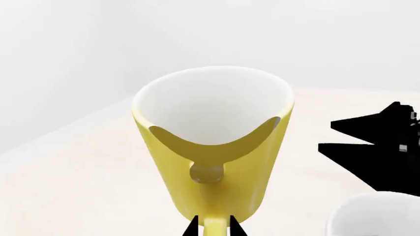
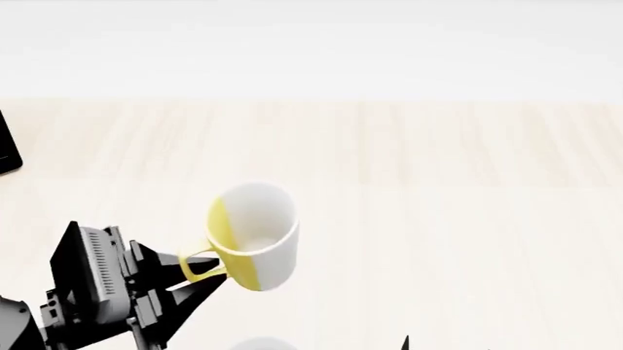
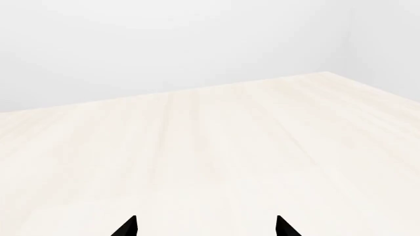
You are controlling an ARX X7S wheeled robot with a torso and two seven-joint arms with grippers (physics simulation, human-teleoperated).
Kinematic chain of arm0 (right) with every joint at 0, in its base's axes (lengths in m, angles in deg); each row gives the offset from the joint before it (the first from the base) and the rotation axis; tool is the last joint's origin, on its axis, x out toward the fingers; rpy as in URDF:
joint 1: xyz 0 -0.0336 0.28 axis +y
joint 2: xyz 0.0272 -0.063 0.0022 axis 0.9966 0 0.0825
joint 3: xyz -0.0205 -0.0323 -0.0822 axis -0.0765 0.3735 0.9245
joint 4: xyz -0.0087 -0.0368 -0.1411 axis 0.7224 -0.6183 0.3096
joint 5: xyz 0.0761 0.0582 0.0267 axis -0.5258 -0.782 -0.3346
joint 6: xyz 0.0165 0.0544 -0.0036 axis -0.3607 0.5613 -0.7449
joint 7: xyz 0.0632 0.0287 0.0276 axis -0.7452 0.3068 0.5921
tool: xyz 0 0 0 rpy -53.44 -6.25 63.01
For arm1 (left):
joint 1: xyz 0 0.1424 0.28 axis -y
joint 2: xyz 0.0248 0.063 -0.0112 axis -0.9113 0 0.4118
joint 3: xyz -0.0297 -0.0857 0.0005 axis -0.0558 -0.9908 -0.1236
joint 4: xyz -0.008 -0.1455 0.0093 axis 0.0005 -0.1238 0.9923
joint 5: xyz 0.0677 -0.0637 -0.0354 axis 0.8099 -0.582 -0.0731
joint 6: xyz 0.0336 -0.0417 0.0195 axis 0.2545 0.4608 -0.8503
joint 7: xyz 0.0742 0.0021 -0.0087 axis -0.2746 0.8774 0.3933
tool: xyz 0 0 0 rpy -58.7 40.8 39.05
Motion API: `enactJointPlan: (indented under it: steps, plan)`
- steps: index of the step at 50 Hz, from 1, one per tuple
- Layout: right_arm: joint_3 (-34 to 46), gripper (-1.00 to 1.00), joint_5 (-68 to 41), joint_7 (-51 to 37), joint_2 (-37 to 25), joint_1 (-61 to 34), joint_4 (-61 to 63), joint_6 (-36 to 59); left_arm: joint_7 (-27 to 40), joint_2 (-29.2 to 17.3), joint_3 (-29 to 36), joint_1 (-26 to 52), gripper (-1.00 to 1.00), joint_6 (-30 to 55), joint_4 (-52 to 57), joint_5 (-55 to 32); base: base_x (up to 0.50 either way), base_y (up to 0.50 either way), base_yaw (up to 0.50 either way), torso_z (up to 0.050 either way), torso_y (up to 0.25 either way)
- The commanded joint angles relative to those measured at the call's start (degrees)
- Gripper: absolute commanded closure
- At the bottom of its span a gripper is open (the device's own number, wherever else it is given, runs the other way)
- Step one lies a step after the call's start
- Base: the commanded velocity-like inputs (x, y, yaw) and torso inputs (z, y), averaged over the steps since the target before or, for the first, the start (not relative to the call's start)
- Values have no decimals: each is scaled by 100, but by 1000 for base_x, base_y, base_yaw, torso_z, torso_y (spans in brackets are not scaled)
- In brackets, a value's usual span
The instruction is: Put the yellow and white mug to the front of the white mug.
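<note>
The yellow and white mug (image 2: 255,235) shows its open mouth and white inside, and my left gripper (image 2: 200,281) is shut on its yellow loop handle (image 2: 198,264). In the left wrist view the mug (image 1: 213,147) fills the middle, with the gripper (image 1: 213,222) pinching the handle from both sides. The mug is held tilted, off the table. Only the rim of the white mug (image 2: 262,343) peeks in at the head view's bottom edge, and it sits at the left wrist view's corner (image 1: 377,216). My right gripper (image 3: 206,227) is open over bare table.
The light wooden table (image 2: 438,182) stretches wide to the far wall. A black object (image 2: 8,149) sits at the table's far left edge. A black angular shape (image 1: 384,147) that I cannot identify shows beyond the white mug in the left wrist view.
</note>
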Motion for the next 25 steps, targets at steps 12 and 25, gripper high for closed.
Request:
enactJointPlan:
  steps: [12,25]
  plan:
    - [45,-100,-42,-62,-54,20,40,-18,-318,71,-5,146,100,-2,128,-298,0,0,0,0,0]
    - [100,-100,-42,-87,-72,11,39,-26,-224,246,44,265,100,-473,-658,-9,0,0,0,0,1]
